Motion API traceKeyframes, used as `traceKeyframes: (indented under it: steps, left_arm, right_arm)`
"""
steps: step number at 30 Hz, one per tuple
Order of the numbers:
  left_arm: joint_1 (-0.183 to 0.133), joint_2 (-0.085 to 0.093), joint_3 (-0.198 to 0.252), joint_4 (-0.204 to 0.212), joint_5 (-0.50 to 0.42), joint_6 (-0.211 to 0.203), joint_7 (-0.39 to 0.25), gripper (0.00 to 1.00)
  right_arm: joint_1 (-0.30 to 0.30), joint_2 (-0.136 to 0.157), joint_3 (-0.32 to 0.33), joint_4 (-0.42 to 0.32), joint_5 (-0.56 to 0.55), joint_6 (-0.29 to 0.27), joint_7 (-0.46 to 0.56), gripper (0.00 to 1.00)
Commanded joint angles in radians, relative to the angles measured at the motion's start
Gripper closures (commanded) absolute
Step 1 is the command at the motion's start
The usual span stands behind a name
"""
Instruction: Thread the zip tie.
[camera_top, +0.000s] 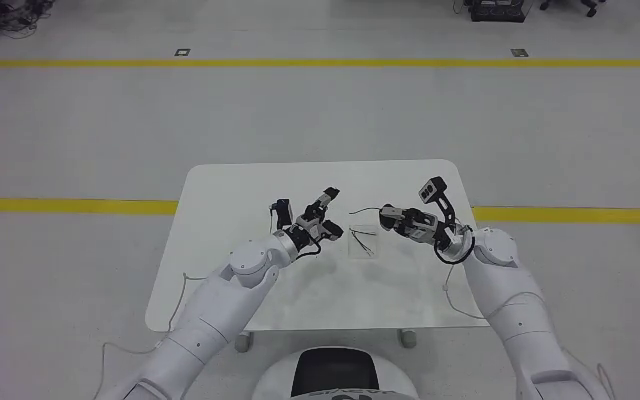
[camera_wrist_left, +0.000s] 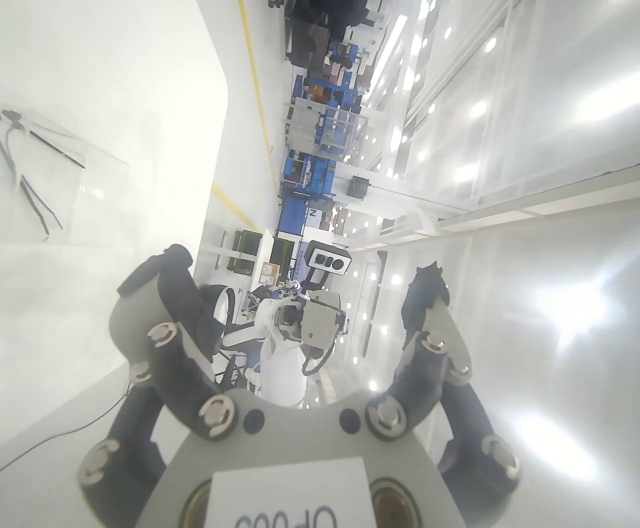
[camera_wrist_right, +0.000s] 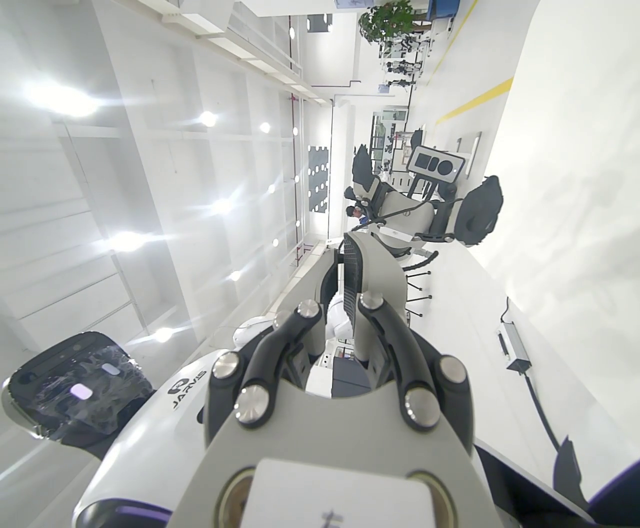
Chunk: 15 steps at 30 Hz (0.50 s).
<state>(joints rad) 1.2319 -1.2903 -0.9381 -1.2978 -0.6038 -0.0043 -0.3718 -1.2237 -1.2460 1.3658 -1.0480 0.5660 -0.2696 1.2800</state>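
My right gripper (camera_top: 385, 213) hovers over the middle of the white table (camera_top: 250, 190), shut on a thin black zip tie (camera_top: 362, 210) that sticks out toward the other arm. In its own wrist view the right gripper (camera_wrist_right: 347, 245) has its ribbed pads pressed together. My left gripper (camera_top: 332, 212) faces it a short way off, open and holding nothing. In the left wrist view the left gripper (camera_wrist_left: 300, 280) has its fingers (camera_wrist_left: 165, 270) spread wide, with the right arm seen between them. Several spare zip ties (camera_wrist_left: 30, 165) lie below in a clear tray (camera_wrist_left: 95, 185).
The clear tray (camera_top: 362, 243) sits on the table just below and between the grippers. Thin cables (camera_top: 450, 290) trail off the table near its left edge (camera_top: 185, 278) and by the right arm. A small power adapter (camera_wrist_right: 512, 345) lies near the right arm.
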Motion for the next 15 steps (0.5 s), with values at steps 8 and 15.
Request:
traceKeyframes:
  steps: [8,15]
  left_arm:
    - [0.000,0.000,0.000,0.000,0.000,0.000,0.000,0.00]
    - [0.000,0.000,0.000,0.000,0.000,0.000,0.000,0.00]
  right_arm:
    - [-0.015,0.000,-0.008,-0.017,0.004,0.012,-0.008,1.00]
    - [0.005,-0.004,-0.054,0.020,0.039,0.038,0.054,1.00]
